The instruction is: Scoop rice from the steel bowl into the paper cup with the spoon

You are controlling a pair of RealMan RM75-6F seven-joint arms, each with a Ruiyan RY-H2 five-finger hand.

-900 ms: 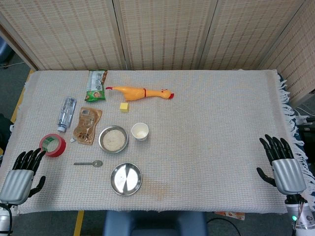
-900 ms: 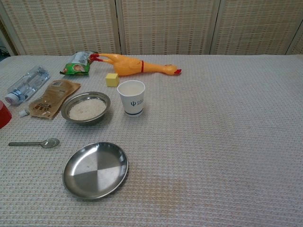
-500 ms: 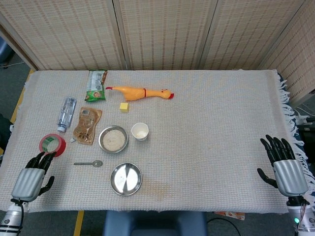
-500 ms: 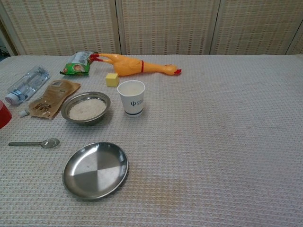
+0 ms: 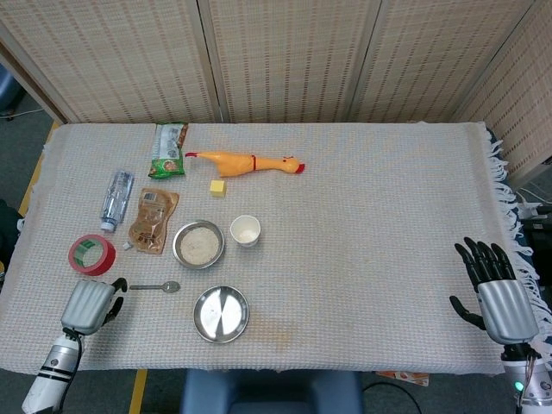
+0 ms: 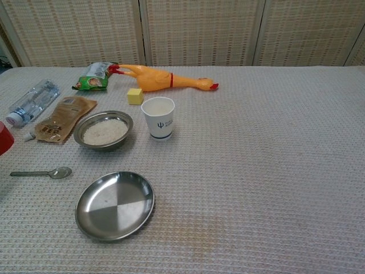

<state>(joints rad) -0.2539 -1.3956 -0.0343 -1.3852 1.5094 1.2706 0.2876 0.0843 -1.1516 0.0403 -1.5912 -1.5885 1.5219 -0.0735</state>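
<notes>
The worktop is covered by a woven cloth, and all loose items sit roughly in its left half; the right part lies open up to the fringed right edge. The left robot hand is near the front-left corner, just beside the handle end of the spoon; its fingers look curled under the palm and grip nothing visible, though whether a fingertip touches the handle cannot be told. The right robot hand hangs at the front-right corner by the fringe, fingers spread and holding nothing. Neither robot hand appears in the chest view. The spoon lies flat, bowl end toward the centre, between the left edge and the empty steel plate at the front edge. The steel bowl with rice stands just behind the spoon, and the paper cup stands upright just beside it on the right, apart from it. Behind these lie a brown pouch, a clear bottle, a green packet, a rubber chicken and a small yellow block. A red tape roll sits near the left edge; in the chest view it is cut off by the frame, only a sliver showing. The cup's contents cannot be made out.
</notes>
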